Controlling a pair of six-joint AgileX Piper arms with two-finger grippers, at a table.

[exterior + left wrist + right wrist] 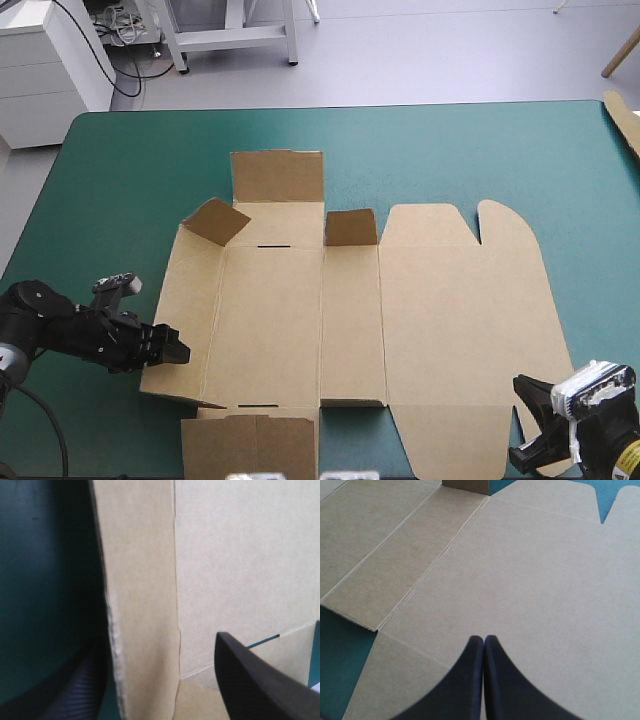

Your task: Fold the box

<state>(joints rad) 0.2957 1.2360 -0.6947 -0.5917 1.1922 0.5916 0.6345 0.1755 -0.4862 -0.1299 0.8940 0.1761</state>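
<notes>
Flat for the most part, the box (pixel 400 320) lies across the middle of the teal-green surface (pixel 120 180), its long axis running from the surface's left side to its right. The broad lid panel (pixel 460 330), with a rounded tab (pixel 505 225) at its far corner, points right. The narrower base and wall panels point left.

On the far side, a wide flap (pixel 277 176) stretches away toward the far edge. Two small flaps stand raised from the sheet, a tilted one (pixel 216 221) at the far left corner and a squarer one (pixel 351 227) beside the lid's fold line. A pair of near flaps (pixel 250 445) reaches the surface's near edge.

The left tool (pixel 180 350) is at the box's left edge, wide open. In the left wrist view the edge of the outer left panel rises between its black fingers (pixel 260 685), one over the board and the other outside it above the cover. The fingers are not pressed on the sheet.

The right tool (pixel 484 639) is closed to a single point and holds nothing. It sits over the lid panel near the box's near right corner; whether the tip touches the board cannot be told.

A strip of more board (pixel 625 120) shows at the surface's far right edge, well apart from the box.
</notes>
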